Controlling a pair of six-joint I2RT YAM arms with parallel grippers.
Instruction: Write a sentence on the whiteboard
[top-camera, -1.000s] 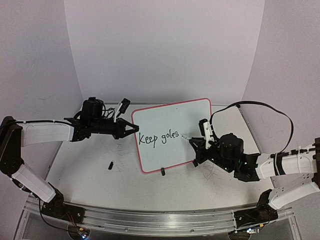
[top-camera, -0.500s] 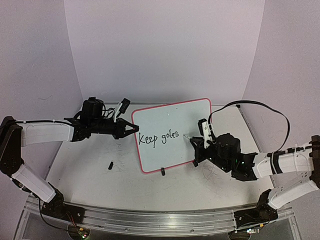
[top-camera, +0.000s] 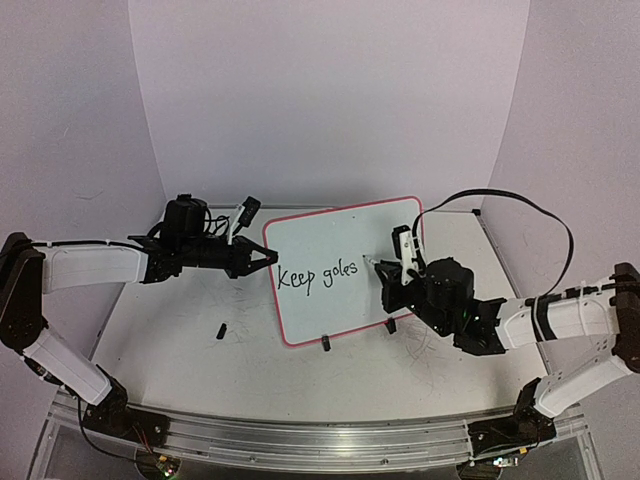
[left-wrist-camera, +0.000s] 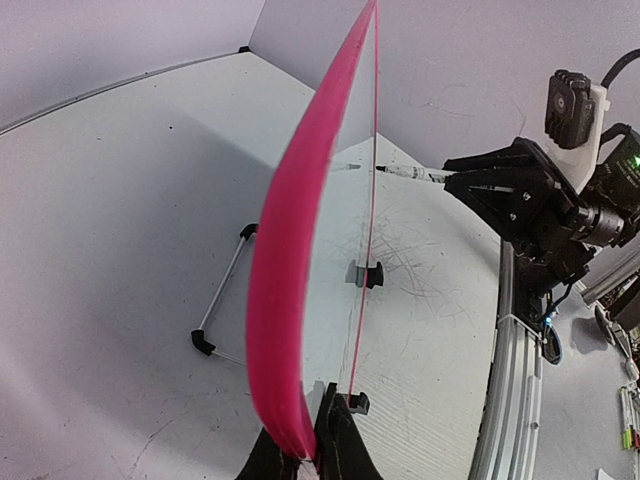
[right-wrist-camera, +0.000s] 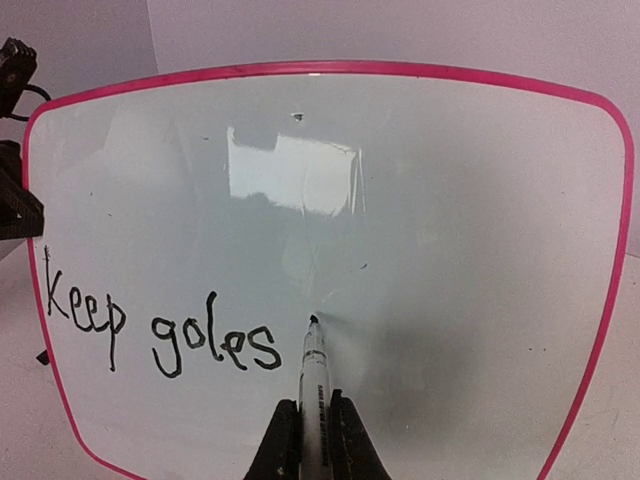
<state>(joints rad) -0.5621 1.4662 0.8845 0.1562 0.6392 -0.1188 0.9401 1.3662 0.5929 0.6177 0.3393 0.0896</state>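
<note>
Top view: high behind both arms, looking down, far off. Left wrist: close, edge-on along the whiteboard (left-wrist-camera: 285, 260) clamped in its jaws. Right wrist: close, facing the whiteboard front beyond the marker (right-wrist-camera: 314, 385) between its jaws. All three share the whiteboard.

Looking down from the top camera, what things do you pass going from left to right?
Small black piece → left arm's fingers → the words "Keep goles" → marker → right arm's fingers.

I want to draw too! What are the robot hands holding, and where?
The right gripper pinches the marker by its barrel. The left gripper clamps the whiteboard by its pink side edge.
</note>
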